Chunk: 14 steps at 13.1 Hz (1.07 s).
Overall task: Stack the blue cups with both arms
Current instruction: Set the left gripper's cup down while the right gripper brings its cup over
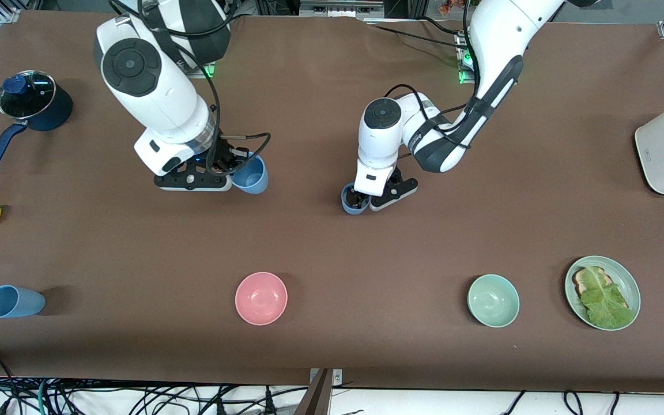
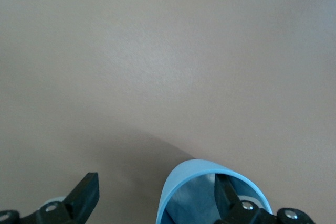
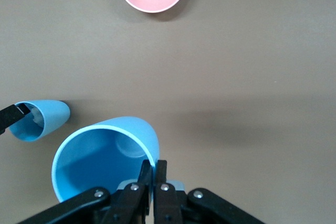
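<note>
Two arms at a brown tabletop (image 1: 332, 253). The right gripper (image 1: 234, 167) is raised over the middle of the tabletop's half toward the right arm's end, its fingers (image 3: 149, 182) clenched on the rim of a blue cup (image 1: 251, 176) held with its mouth tipped up. The left gripper (image 1: 375, 199) is down at the tabletop's centre with its jaws spread wide: one finger (image 2: 228, 198) stands inside a second blue cup (image 1: 354, 202), the other finger (image 2: 84, 195) outside it, neither pressing the wall, so the cup is released and stands upright on the tabletop. A third blue cup (image 1: 14, 301) lies on its side near the front corner at the right arm's end. A pink bowl (image 1: 261, 298) sits near the front edge.
</note>
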### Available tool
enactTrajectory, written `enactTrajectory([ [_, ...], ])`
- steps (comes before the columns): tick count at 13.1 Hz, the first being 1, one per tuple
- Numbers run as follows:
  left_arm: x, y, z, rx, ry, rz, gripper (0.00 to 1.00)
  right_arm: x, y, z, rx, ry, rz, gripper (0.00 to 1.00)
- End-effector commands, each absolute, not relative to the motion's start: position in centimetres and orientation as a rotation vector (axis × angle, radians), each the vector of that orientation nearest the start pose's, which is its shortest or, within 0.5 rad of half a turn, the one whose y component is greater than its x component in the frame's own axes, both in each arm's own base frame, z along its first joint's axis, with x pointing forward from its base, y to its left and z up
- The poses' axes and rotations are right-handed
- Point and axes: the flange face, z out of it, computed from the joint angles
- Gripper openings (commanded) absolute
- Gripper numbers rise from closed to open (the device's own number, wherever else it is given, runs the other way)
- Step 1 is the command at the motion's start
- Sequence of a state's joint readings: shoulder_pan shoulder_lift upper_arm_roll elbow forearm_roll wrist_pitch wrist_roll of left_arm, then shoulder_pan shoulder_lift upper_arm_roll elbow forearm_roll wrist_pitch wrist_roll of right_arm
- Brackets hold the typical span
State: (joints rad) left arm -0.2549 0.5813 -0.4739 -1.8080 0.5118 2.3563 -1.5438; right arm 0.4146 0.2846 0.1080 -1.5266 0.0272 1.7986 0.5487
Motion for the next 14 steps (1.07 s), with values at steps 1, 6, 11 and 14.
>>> enactTrajectory([
  [1, 50.8, -41.1, 27.3, -2.996, -0.788, -0.257, 0.97, 55.8, 35.3, 49.4, -3.066, 0.117, 0.023, 0.00],
  [6, 49.7, -41.8, 30.0, -2.990, -0.825, -0.208, 0.97, 55.1, 38.0, 48.1, -3.057, 0.145, 0.009, 0.00],
  [11, 53.0, -36.1, 33.8, -3.022, -0.703, -0.113, 0.97, 54.4, 39.8, 48.4, -3.047, 0.175, 0.000, 0.00],
  [14, 55.5, -29.7, 38.6, -3.043, -0.544, -0.061, 0.97, 54.6, 40.1, 48.2, -3.044, 0.181, 0.000, 0.00],
])
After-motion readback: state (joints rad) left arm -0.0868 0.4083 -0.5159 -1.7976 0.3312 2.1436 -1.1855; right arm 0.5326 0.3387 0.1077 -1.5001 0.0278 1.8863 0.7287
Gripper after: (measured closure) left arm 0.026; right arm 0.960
